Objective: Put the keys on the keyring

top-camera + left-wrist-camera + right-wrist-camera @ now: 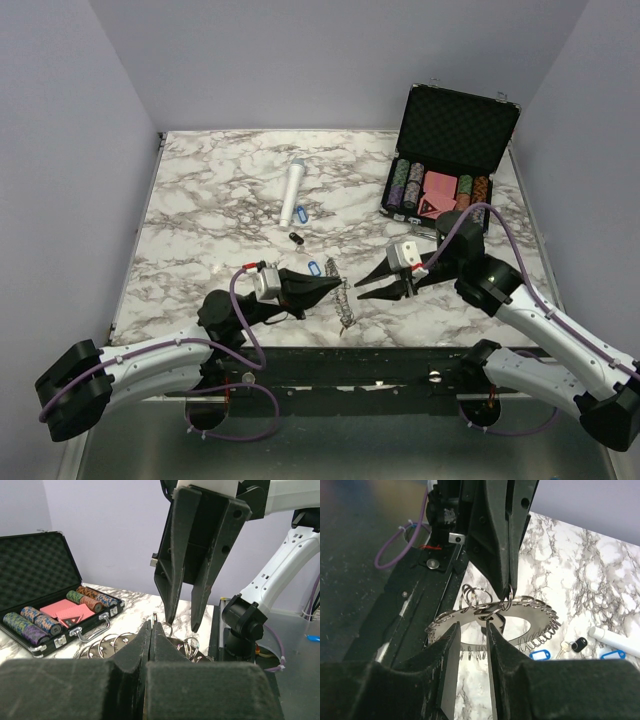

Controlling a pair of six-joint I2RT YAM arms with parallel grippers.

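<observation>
**Keyring presented by one loop; keys not yet picked up.**
The marble table [200,220] carries an open chip case [455,125] at the upper right of the overhead view, and the two grippers meet below centre. The left gripper [334,285] is clenched on a small wire loop at the rim of the keyring [542,611]. The keyring appears propped at an angle in the middle of the right wrist view. The right gripper [360,291] has its jaws parted and empty, just beside the ring's near rim. The keys [540,655], blue- and black-tagged, lie loose at the lower right of that view, none on the ring. The left hold probably needs to be firm and level, with the loop clear of its neighbours. The right should take a key by its tag, leaving the eye free, since thin wire may slip or twist.
</observation>
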